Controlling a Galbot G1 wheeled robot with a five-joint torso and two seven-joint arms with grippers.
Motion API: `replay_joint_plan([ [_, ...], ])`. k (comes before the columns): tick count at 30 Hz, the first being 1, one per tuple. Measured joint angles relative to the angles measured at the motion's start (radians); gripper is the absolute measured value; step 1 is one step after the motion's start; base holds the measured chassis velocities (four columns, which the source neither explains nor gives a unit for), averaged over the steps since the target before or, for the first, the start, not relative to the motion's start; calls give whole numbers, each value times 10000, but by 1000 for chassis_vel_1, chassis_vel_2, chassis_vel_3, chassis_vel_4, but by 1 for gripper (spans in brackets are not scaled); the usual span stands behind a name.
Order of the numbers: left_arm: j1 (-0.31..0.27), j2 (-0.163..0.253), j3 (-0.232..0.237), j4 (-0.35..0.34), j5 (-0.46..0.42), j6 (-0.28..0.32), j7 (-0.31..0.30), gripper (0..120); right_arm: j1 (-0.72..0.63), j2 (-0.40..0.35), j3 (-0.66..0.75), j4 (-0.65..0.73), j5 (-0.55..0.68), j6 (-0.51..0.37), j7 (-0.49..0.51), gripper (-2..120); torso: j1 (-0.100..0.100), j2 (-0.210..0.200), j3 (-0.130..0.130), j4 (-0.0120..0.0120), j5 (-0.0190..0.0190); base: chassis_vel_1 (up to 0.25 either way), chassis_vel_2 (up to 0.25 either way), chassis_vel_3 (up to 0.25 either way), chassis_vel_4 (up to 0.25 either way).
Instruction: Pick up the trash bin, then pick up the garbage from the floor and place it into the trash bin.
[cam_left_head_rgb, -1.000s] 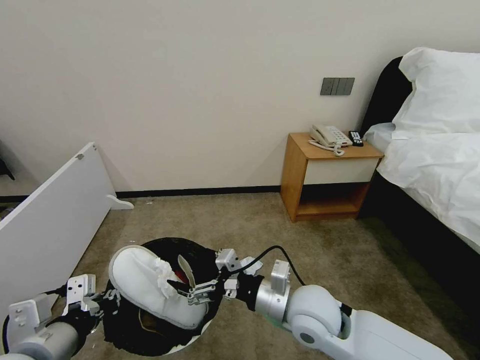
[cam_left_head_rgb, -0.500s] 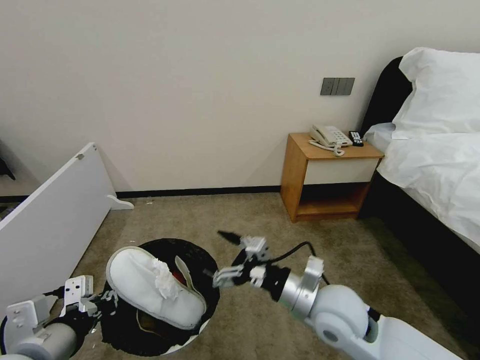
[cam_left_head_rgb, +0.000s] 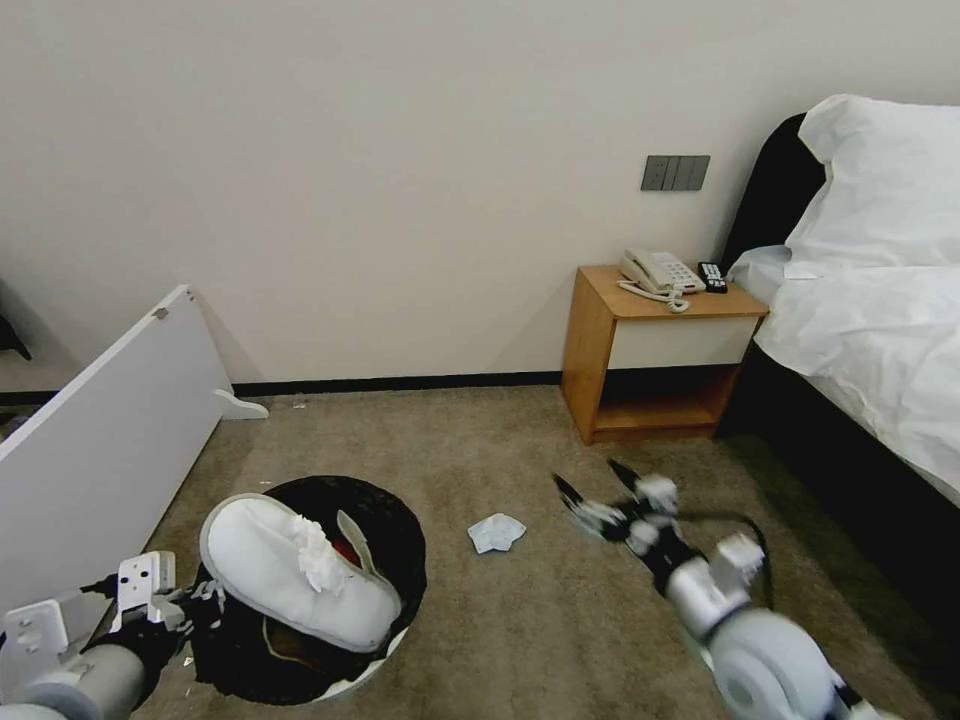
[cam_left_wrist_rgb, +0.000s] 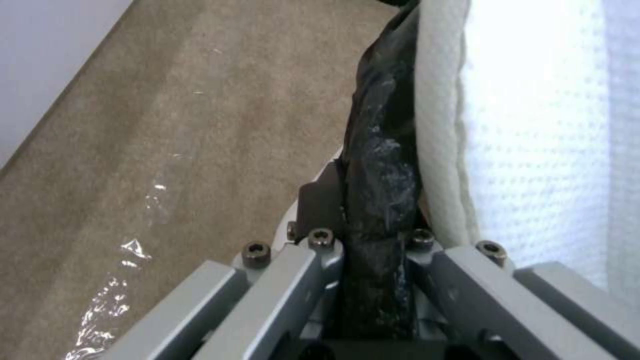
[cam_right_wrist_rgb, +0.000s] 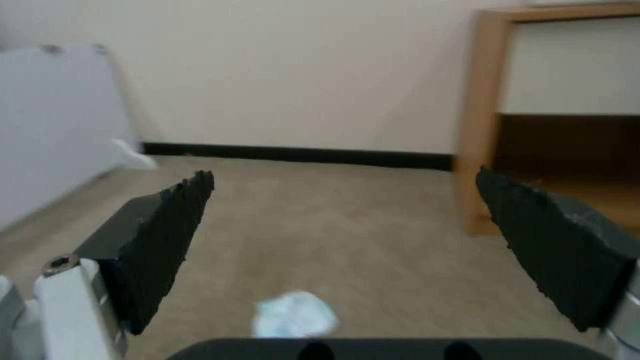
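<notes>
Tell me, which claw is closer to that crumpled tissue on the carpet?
The right claw, open, hovers just beside the tissue, toward the nightstand side. The left claw is farther off, clamped on the trash bin rim.

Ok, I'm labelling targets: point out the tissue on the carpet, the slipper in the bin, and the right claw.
tissue (cam_left_head_rgb: 496, 532), head view, middle of the wad.
slipper (cam_left_head_rgb: 285, 566), head view, white upper.
right claw (cam_left_head_rgb: 600, 488), head view, between its open fingertips.

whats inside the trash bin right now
A white slipper lies across the trash bin, sticking out over the rim, with a crumpled tissue on it. Something red and something brown peek out below; the rest is covered. The left gripper clamps the rim.
</notes>
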Motion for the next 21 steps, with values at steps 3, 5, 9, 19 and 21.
replay_joint_plan([
  [3,-35,-15,11,58,40,0,2,3,-770,747,625,-128,-720,225,-304,100,0,0,-1,3,-7,0,0,0,0],
  [5,-33,-64,8,78,62,0,10,3,-1162,1387,978,-223,-1267,453,-683,100,0,0,-1,6,-3,0,0,0,0],
  [9,19,-127,-62,112,99,0,69,3,-1768,2512,1447,-408,-2379,846,-1120,100,0,0,0,3,-4,0,0,0,0],
  [19,11,-259,-191,202,173,0,112,3,-2359,4641,2937,-993,-4333,1790,-2236,100,0,0,0,1,-5,0,0,0,0],
  [21,10,-281,-194,203,175,0,112,3,-2254,4962,3118,-990,-4480,1818,-2296,100,0,0,0,6,-5,0,0,0,0],
])
